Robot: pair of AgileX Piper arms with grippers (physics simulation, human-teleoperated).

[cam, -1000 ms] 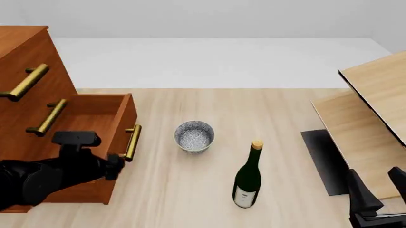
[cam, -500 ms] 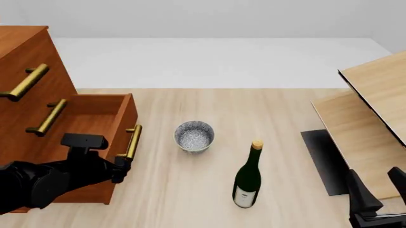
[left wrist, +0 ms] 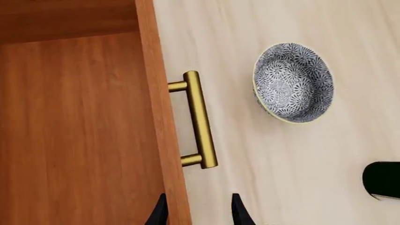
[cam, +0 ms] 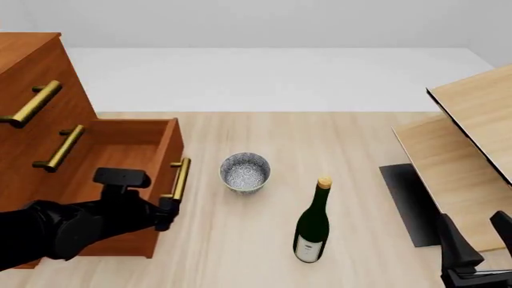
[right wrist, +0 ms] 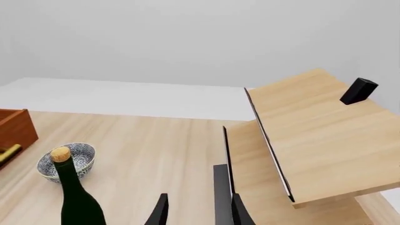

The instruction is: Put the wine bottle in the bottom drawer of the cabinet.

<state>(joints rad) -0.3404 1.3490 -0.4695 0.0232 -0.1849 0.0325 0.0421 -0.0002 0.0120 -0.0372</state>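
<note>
Wine bottle (cam: 313,225) stands well apart from left gripper (cam: 166,213)

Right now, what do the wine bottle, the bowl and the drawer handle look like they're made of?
The wine bottle looks like glossy dark-green glass, with a tan cork and white paper label. The bowl seems glazed ceramic: grey speckled pattern, pale rim. The handle on the bottom drawer appears to be brushed brass, a dull gold bar on reddish-brown wood.

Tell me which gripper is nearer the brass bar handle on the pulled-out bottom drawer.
Left. The left gripper sits at the brass bar handle, its fingers straddling the bottom drawer's front panel. The right gripper waits far across the table, beyond the dark-green wine bottle.
</note>
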